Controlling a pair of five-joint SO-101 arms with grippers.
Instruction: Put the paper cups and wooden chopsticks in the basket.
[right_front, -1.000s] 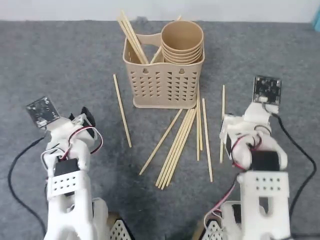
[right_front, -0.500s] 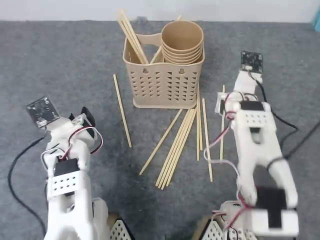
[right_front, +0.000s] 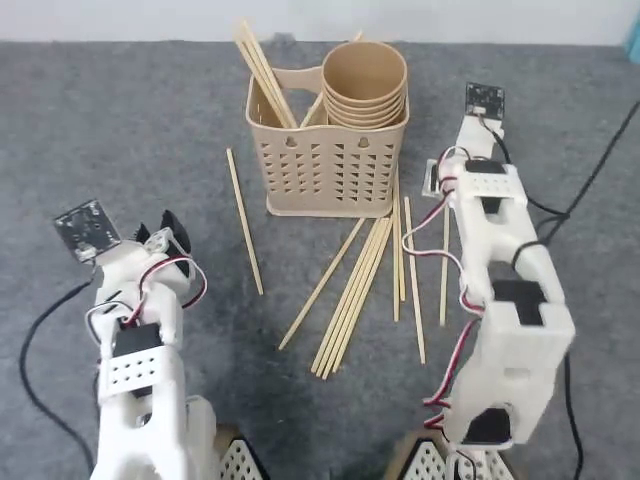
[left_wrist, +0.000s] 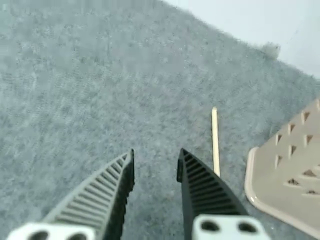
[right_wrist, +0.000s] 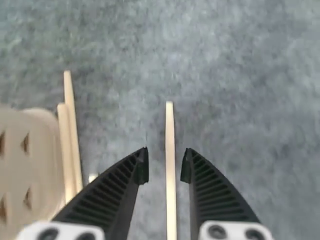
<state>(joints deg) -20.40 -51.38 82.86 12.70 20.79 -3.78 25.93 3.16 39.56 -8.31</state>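
The paper cups (right_front: 365, 80) sit nested in one stack in the right-hand part of the beige slotted basket (right_front: 325, 165), which stands upright near the far edge of the desk (right_front: 120, 120). A few wooden chopsticks (right_front: 262, 72) lean out of the basket's left part.

More chopsticks lie flat on the desk. A single stick (right_front: 245, 222) lies left of the basket. A loose fan of sticks (right_front: 355, 285) runs from the basket's front right corner toward the arms. One more stick (right_front: 445, 262) lies just right of that fan, partly under the right arm.

In the right wrist view that last stick (right_wrist: 170, 150) lies between the two fingers of the right pincer (right_wrist: 165, 152). The pincer is parted, with a gap on each side of the stick. The basket's corner (right_wrist: 20, 160) and two further sticks (right_wrist: 70, 125) are close beside it.

The left pincer (left_wrist: 156, 152) is also spread apart, with nothing between its fingers. It is above bare covering, with the single stick (left_wrist: 215, 142) and the basket's base (left_wrist: 285, 175) a little way ahead.

The desk is covered in a grey, felt-like mat with a fuzzy nap. Behind its far edge runs a pale wall (right_front: 150, 18). Black cables (right_front: 600, 170) trail off both arms across the mat.
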